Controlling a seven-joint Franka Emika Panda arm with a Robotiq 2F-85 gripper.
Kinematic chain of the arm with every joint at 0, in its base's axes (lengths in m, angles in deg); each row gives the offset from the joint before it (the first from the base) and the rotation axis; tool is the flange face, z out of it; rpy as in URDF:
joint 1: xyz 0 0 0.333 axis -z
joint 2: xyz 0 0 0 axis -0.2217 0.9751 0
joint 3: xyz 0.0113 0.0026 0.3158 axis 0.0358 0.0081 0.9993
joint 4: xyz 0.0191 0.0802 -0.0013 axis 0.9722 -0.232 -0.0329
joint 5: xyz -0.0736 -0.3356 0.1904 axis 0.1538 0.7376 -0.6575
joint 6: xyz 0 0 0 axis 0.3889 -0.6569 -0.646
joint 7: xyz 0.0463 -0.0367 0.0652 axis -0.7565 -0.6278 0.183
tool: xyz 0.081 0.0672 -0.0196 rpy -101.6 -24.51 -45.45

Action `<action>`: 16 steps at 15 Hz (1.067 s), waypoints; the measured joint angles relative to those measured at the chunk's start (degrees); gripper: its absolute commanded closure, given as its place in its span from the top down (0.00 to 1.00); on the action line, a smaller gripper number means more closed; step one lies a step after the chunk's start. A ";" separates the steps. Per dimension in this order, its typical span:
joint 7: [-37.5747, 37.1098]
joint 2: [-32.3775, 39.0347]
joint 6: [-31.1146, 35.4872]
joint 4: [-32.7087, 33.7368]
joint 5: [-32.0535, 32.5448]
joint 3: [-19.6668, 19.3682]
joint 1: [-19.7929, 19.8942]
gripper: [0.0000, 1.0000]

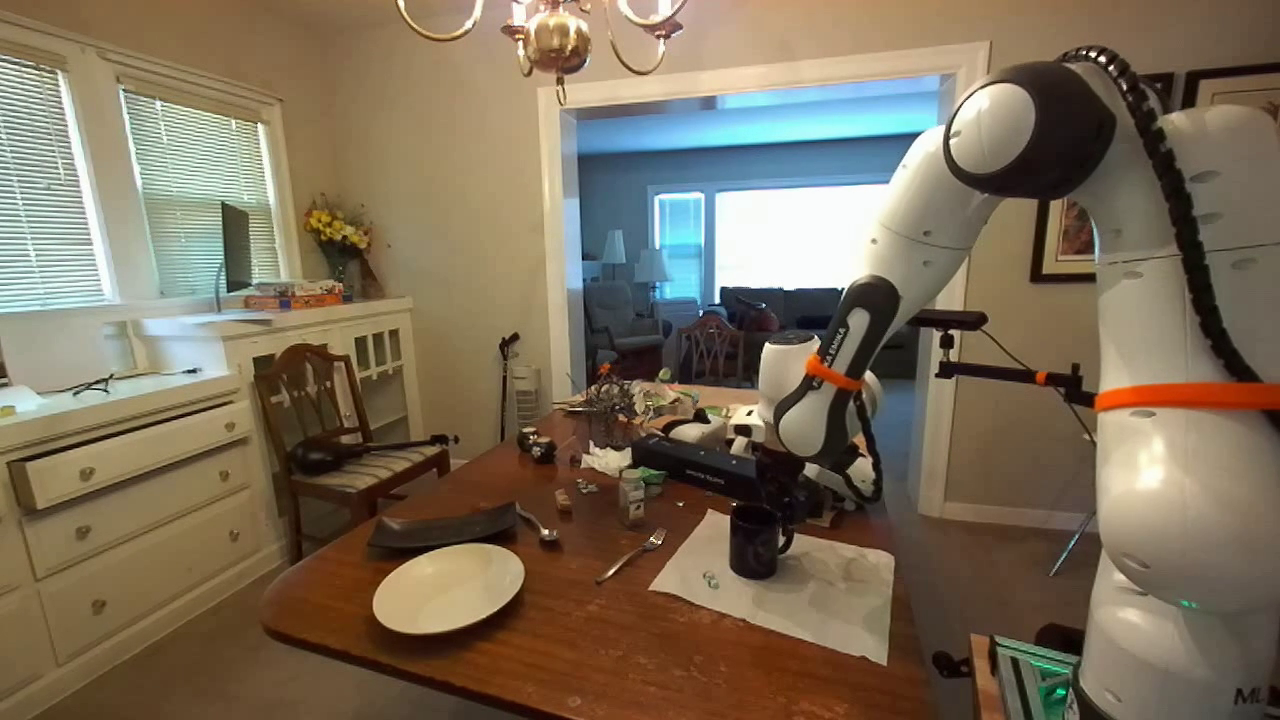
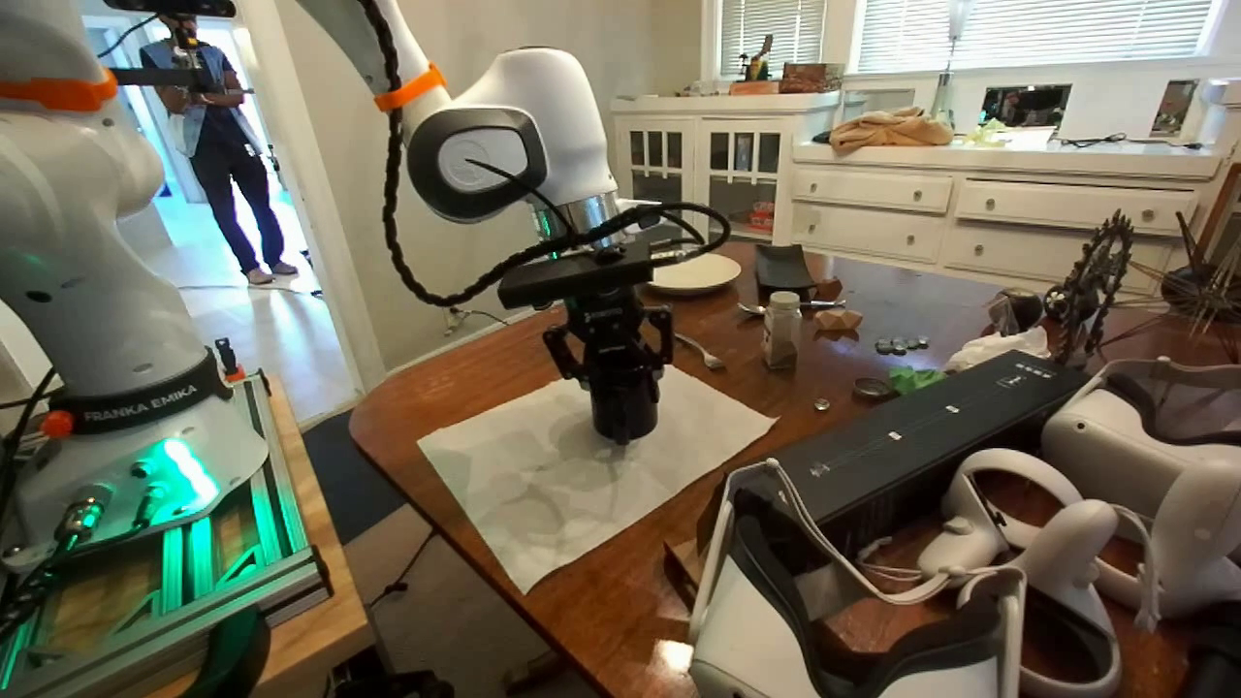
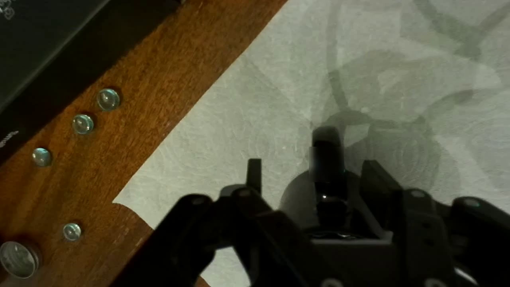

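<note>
Gripper [image 3: 312, 173]: fingers apart, one on each side of the handle [image 3: 334, 169], not clamped on it
Mug [image 1: 754, 541]: directly under the gripper, upright on the paper [image 2: 504, 494]
Box [image 2: 926, 427]: near the gripper, past the paper's edge
Fork [image 1: 632, 557]: near the gripper, also off the paper

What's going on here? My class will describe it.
A Franka arm has its tool at a black mug, which stands upright on a paper towel. The fingers are open on either side of the mug's handle, not gripping it. Also on the wooden table are a white plate and a fork.
</note>
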 measured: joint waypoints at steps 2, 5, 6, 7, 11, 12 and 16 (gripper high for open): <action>2.99 0.19 -0.07 0.38 -2.37 0.24 0.35 0.18; 6.05 0.23 -0.13 0.47 -4.64 0.27 0.85 0.01; 6.84 0.24 -0.15 0.46 -5.03 0.27 1.02 0.04; 7.40 0.24 -0.14 0.51 -5.51 0.28 1.14 0.05; 9.36 0.24 -0.11 0.51 -6.52 0.29 1.33 0.05; 9.67 0.22 -0.06 0.50 -6.52 0.28 1.36 0.05; 9.70 -1.22 0.06 0.02 -6.44 -0.03 1.32 0.05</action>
